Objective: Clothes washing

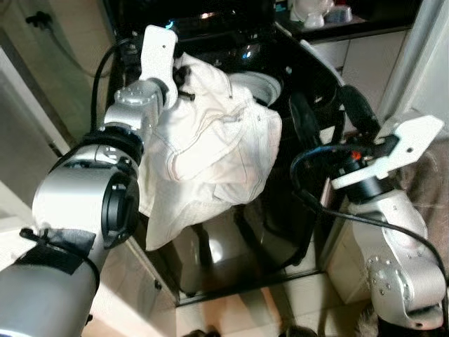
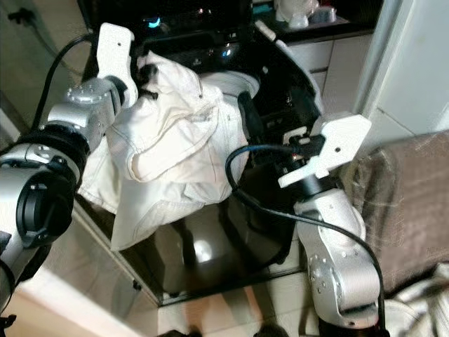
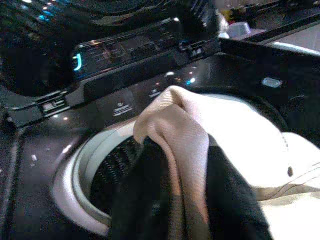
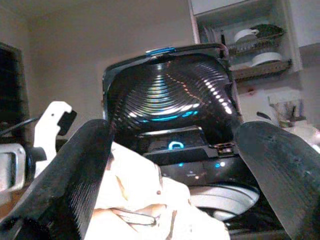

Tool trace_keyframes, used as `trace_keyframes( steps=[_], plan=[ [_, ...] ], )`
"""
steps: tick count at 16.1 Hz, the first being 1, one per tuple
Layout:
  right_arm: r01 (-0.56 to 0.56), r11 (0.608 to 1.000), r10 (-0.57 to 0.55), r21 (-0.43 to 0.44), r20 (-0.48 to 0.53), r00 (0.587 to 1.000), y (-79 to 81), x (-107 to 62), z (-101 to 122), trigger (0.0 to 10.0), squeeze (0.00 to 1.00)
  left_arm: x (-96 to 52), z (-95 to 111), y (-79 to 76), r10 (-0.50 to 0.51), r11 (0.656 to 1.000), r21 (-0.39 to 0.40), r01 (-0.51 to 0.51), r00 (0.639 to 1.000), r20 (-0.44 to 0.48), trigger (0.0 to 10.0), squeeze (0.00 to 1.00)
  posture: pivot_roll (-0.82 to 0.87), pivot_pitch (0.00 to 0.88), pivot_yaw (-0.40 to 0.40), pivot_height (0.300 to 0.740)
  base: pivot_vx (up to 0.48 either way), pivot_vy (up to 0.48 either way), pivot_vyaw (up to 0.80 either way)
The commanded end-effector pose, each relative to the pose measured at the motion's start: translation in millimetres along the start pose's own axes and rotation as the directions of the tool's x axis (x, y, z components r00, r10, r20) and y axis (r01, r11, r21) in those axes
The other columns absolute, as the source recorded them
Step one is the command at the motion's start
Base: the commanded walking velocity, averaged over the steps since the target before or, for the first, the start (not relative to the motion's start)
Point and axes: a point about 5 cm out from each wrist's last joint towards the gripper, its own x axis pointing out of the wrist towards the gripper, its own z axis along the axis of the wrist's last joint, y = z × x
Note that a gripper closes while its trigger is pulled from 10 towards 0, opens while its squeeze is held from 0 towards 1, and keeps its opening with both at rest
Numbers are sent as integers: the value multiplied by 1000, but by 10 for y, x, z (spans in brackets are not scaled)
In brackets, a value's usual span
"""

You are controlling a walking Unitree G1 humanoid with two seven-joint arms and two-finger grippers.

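1. Looks like we're at the loading step — the big cream-white cotton garment (image 1: 210, 151) is being carried to the black top-loading washing machine (image 1: 280, 210), whose lid stands up at the back. I'd call the step about half done, since hardly any of the fabric is in the drum so far.

2. Where the garment is: bunched up over the machine's front-left corner, the upper part lying across the light grey drum rim (image 3: 75, 185) and the bulk hanging down the glossy black front panel towards the floor.

3. Left gripper (image 3: 175, 195): its jaws are clamped on a fold of the garment right above the drum opening — you can see the cloth pinched between the two black fingers (image 3: 230, 200) in the left wrist view. The left arm reaches forward and up with the wrist held high over the machine's left side.

4. Right gripper (image 4: 172, 165): jaws spread wide, holding nothing, pointed at the garment and the drum from the machine's right side, elbow bent low.

5. Next move, my guess — the left has to carry its pinch further over the opening and let go, while the right scoops up the hanging part, or it'll just slide off the front.
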Motion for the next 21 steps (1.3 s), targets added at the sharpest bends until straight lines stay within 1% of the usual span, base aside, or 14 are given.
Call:
trace_keyframes(
  steps=[1,5,9,10,11,12,13,14,15,17,18,19,20,21],
  plan=[
    [5,1000,-5,7,-27,1000,20,-17,-60,10000,0,-12,61,62,17,1000,-7,-17,1000,20,0,0,-288,0,154,740,0,0,0],
    [20,1000,-19,16,-45,999,18,-38,-119,10000,0,-13,167,76,5,1000,25,-7,999,53,0,0,-289,0,162,740,0,0,0],
    [32,999,-29,37,-69,997,18,-54,-183,10000,0,-22,297,129,23,999,-25,-21,996,81,0,0,-290,0,161,740,0,0,0],
    [16,999,-13,46,-78,997,32,-81,-184,10000,0,-33,570,140,10,1000,-26,-7,989,146,0,0,-293,0,161,740,0,0,0],
    [7,999,-4,49,-77,997,25,-110,-170,10000,0,-60,839,145,-1,1000,-2,1,978,210,0,0,-294,0,164,740,0,0,0],
    [0,999,4,51,-76,997,22,-129,-159,10000,0,-86,1007,150,-5,1000,15,2,968,249,0,0,-294,0,164,740,0,0,0],
    [-18,999,21,47,-73,997,28,-143,-145,10000,0,-125,1205,154,-9,998,60,-9,956,292,0,0,-304,0,176,740,0,0,0],
    [-21,999,24,35,-72,997,22,-151,-142,10000,0,-182,1420,173,5,991,127,-51,940,340,0,0,-313,0,186,740,0,0,0],
    [-6,1000,8,27,-72,997,15,-151,-155,10000,0,-229,1559,197,20,990,120,-69,927,375,0,0,-318,0,195,740,0,0,0],
    [10,1000,-8,30,-72,997,27,-143,-182,10000,0,-257,1631,219,32,994,83,-70,918,396,0,0,-323,0,201,740,0,0,0],
    [49,998,-46,30,-83,995,23,-141,-234,10000,0,-292,1739,188,-14,998,61,-13,901,433,0,0,-320,0,206,740,0,0,0],
    [60,998,-57,35,-88,994,12,-141,-254,10000,0,-290,1751,127,-85,995,82,54,897,433,0,0,-314,0,205,740,0,0,0],
    [76,997,-73,25,-94,993,-12,-139,-277,10000,0,-263,1667,34,-210,978,70,198,889,406,0,0,-294,0,202,740,0,0,0],
    [82,996,-80,21,-96,992,-19,-140,-284,10000,0,-254,1630,6,-250,968,65,244,884,396,0,0,-294,0,202,740,0,0,0]
  ],
)
